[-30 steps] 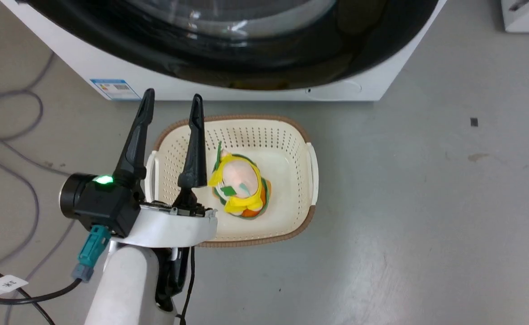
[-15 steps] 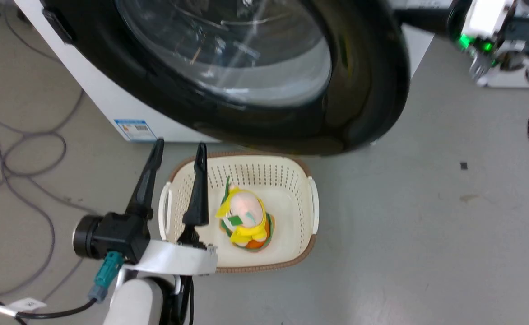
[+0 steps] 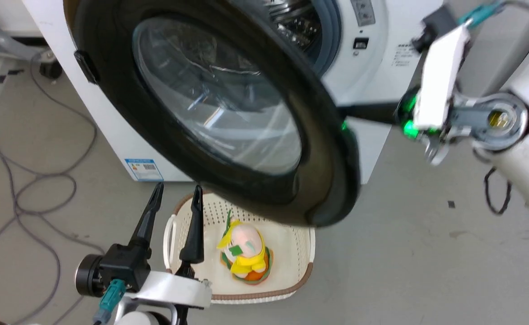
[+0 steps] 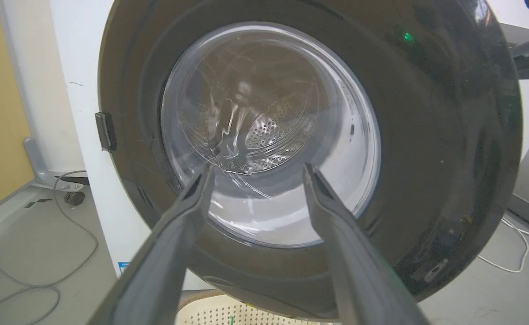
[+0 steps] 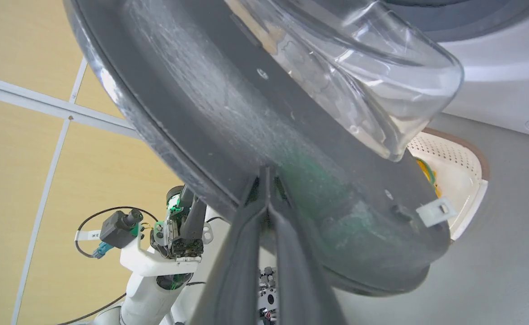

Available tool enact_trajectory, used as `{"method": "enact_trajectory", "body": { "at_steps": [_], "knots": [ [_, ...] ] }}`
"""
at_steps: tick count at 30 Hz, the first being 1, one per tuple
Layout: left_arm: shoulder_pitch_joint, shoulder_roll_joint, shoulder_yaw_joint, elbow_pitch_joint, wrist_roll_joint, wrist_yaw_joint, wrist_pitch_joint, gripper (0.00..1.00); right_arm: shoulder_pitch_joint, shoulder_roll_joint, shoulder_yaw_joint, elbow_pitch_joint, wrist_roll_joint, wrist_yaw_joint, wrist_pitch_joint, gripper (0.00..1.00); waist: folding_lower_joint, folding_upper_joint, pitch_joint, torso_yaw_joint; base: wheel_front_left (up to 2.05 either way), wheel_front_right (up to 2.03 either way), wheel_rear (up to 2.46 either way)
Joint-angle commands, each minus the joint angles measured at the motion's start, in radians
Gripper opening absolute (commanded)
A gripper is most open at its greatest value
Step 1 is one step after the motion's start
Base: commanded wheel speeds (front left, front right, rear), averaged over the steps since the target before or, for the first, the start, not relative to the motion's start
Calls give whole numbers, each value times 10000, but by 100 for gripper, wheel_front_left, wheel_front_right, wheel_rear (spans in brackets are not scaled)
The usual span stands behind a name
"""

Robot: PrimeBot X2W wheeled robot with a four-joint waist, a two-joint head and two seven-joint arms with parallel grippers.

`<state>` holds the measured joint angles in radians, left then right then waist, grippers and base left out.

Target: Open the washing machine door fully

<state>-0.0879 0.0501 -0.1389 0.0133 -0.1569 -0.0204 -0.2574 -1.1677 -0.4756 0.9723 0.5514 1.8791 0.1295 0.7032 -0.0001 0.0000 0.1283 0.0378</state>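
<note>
Glossy black washing machine door (image 3: 228, 113) swung partly open from white washing machine (image 3: 373, 67).

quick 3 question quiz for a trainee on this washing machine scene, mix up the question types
1. True or false: the washing machine door is shut flat against the washing machine.
2. The right claw has its fingers: A spread wide apart; B closed together at the door's dark-grey inner face; C wrapped round a cable.
3. Fill the gap: on the floor below the door, the cream laundry basket holds a ___.

Key
1. False: it stands partly open, and the steel drum shows past its edge.
2. B
3. plush toy
</note>
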Motion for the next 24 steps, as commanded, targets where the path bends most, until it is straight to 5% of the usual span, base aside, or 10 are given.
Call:
{"method": "enact_trajectory", "body": {
  "at_steps": [1,17,22,24],
  "knots": [
    [134,52,60,42,75,-8,-44,100,278,-5,93,-191,96,12,35,0,1,0,-94,-6,0,0,0],
    [820,198,45,406,119,-121,-44,100,1476,-252,1517,-3249,958,12,-1269,0,1,0,-584,82,0,0,0],
    [903,200,89,488,92,-76,-44,100,1667,-273,1582,-3810,769,12,-2429,0,1,0,-654,-10,0,0,0],
    [936,192,97,520,74,-48,-44,100,1898,-307,1438,-3905,549,12,-3253,58,1,0,-694,-65,0,0,0]
  ]
}}
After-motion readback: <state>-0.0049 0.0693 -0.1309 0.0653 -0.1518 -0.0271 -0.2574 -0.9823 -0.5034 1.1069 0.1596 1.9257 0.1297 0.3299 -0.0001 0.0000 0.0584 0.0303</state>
